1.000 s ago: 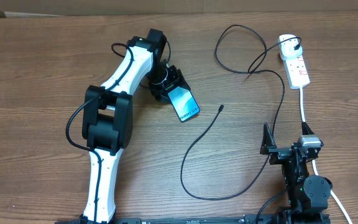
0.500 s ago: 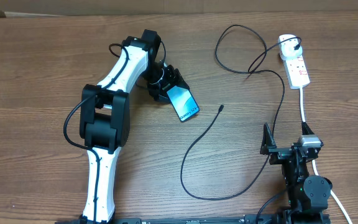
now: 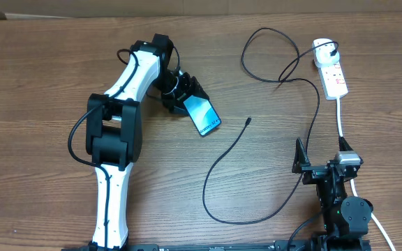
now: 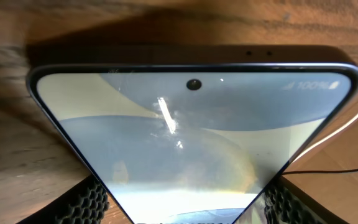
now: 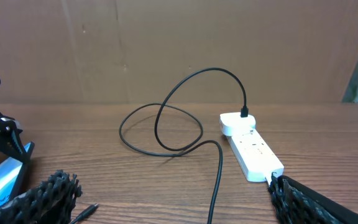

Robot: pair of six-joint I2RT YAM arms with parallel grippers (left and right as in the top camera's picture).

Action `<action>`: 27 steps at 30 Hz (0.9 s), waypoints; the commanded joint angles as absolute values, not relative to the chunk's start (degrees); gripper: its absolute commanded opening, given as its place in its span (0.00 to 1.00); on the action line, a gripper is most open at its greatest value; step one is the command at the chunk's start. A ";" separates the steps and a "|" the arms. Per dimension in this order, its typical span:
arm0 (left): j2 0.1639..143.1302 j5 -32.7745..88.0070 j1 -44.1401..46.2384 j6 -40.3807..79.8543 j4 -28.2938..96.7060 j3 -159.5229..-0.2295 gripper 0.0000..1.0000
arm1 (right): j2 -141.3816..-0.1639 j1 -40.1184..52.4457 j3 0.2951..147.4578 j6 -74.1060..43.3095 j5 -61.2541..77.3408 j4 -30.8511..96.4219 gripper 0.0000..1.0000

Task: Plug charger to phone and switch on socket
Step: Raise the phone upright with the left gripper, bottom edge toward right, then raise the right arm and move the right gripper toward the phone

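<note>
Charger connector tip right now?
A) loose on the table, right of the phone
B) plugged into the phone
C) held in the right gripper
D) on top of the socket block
A: the connector tip lies bare on the table, clear of the phone, which the left gripper holds.

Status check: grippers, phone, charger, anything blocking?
Left gripper shut on phone. Right gripper open, empty. Charger tip loose on table, not in phone. Nothing between them.
</note>
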State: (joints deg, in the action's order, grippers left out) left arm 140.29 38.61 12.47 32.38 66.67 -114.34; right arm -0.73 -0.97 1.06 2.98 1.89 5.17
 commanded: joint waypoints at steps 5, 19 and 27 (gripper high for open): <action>140.09 38.28 11.38 29.50 67.46 -113.43 0.61 | -0.16 -0.71 0.47 3.05 1.32 4.84 1.00; 136.20 38.22 9.52 28.64 69.87 -113.43 0.61 | -0.16 -0.71 0.47 3.01 1.69 3.90 1.00; 134.32 41.15 8.91 28.18 70.63 -113.43 0.62 | -0.16 -0.64 0.47 -5.67 32.60 -0.40 1.00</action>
